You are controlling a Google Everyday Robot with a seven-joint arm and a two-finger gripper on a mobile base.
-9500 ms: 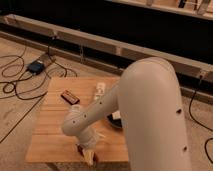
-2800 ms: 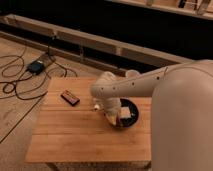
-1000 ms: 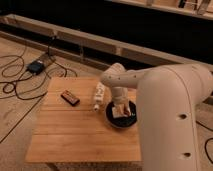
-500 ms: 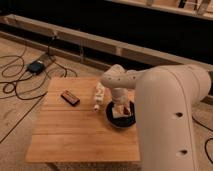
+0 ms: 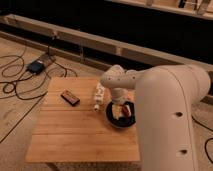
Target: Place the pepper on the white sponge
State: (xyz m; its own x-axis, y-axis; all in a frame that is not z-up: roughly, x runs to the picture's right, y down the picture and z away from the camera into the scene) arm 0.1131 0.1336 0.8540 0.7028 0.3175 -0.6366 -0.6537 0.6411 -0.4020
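My gripper (image 5: 121,104) hangs from the white arm and reaches down over the dark round bowl (image 5: 111,119) at the right side of the wooden table. Inside the bowl lies the white sponge (image 5: 118,114), a small cream block. The pepper (image 5: 128,109), a small dark red piece, shows right at the gripper's tip, touching or just above the sponge. The gripper is open and does not hold it. The arm's wrist hides the far part of the bowl.
A slim white bottle-like object (image 5: 99,96) lies just left of the bowl. A flat dark brown bar (image 5: 70,97) lies further left on the table (image 5: 75,135). My bulky arm (image 5: 170,120) covers the table's right edge. Cables and a box (image 5: 36,66) lie on the floor at the left.
The arm swung from the table's front left to the bowl at the right and stopped with the gripper just over it. Over the last second it has barely moved.
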